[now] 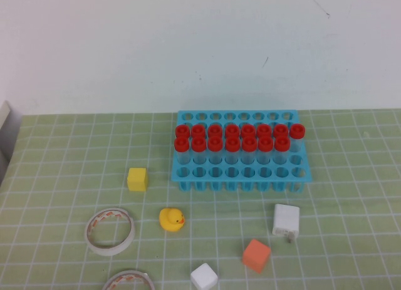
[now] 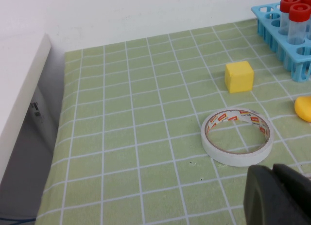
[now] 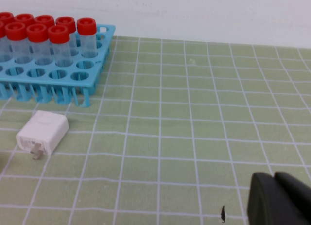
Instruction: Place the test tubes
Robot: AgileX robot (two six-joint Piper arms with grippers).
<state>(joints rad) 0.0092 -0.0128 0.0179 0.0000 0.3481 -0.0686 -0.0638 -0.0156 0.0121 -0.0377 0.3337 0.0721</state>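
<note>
I saw the test tubes point(image 1: 232, 145), all red-capped, standing upright in two rows across the middle of the blue rack point(image 1: 188, 185) at the far centre of the green mat point(image 1: 351, 196). My left gripper point(image 2: 273, 186) sat closed and empty at the near left, just on the near side of a tape roll point(image 2: 236, 136). My right gripper point(image 3: 274, 191) was closed and empty too, at the near right, well apart from the white charger point(image 3: 43, 133) lying near the rack.
</note>
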